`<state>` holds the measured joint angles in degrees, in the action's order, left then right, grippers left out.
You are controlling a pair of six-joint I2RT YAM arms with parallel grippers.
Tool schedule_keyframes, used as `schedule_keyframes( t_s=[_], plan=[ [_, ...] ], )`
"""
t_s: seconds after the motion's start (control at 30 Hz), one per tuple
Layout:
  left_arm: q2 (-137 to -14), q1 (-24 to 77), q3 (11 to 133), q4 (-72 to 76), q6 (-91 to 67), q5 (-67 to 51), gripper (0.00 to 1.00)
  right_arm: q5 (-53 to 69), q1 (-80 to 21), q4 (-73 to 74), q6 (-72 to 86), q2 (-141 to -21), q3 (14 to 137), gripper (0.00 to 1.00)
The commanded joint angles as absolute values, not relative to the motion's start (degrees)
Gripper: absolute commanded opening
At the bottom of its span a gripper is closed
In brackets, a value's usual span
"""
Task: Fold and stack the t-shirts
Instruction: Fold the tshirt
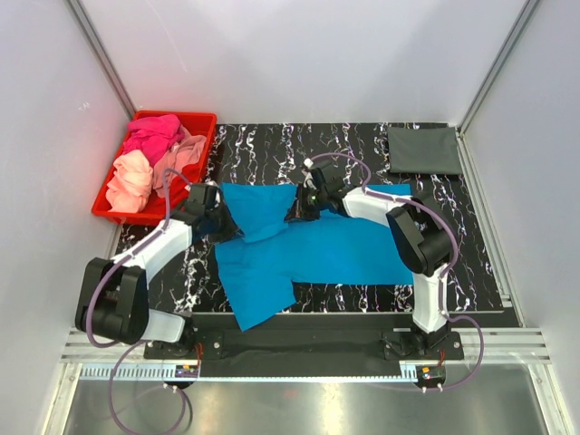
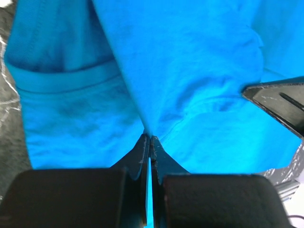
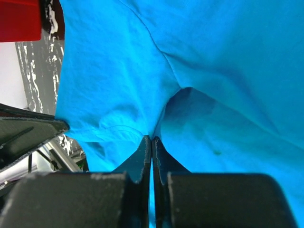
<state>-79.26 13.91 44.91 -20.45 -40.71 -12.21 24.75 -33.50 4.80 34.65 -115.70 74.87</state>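
Note:
The bright blue t-shirt (image 1: 299, 249) lies spread on the black marbled table (image 1: 263, 149), partly lifted along its far edge. My left gripper (image 1: 214, 217) is shut on the shirt's far left part; its jaws pinch blue cloth (image 2: 190, 71) in the left wrist view, gripper (image 2: 150, 137). My right gripper (image 1: 306, 201) is shut on the far middle edge; the right wrist view shows it (image 3: 151, 137) pinching a fold of the blue shirt (image 3: 213, 57). A folded dark grey t-shirt (image 1: 423, 149) lies at the far right. Hot pink (image 1: 152, 134), peach (image 1: 131, 179) and salmon (image 1: 184, 152) shirts sit crumpled in the bin.
A red plastic bin (image 1: 201, 119) stands at the far left of the table. White walls close in left, right and back. A metal rail (image 1: 308, 367) runs along the near edge by the arm bases.

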Motion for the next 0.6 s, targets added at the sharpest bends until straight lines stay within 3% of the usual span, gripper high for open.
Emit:
schedule_keyframes(
  t_s=[0.0, 0.57],
  plan=[
    [-77.3, 15.2, 45.4, -22.4, -42.7, -11.0, 0.0, 25.5, -34.1, 6.3, 34.7, -111.4, 74.0, 0.0],
    [-76.5, 18.1, 41.7, -22.4, -44.1, -7.5, 0.0, 26.5, -34.1, 6.5, 36.0, -109.5, 70.0, 0.02]
  ],
)
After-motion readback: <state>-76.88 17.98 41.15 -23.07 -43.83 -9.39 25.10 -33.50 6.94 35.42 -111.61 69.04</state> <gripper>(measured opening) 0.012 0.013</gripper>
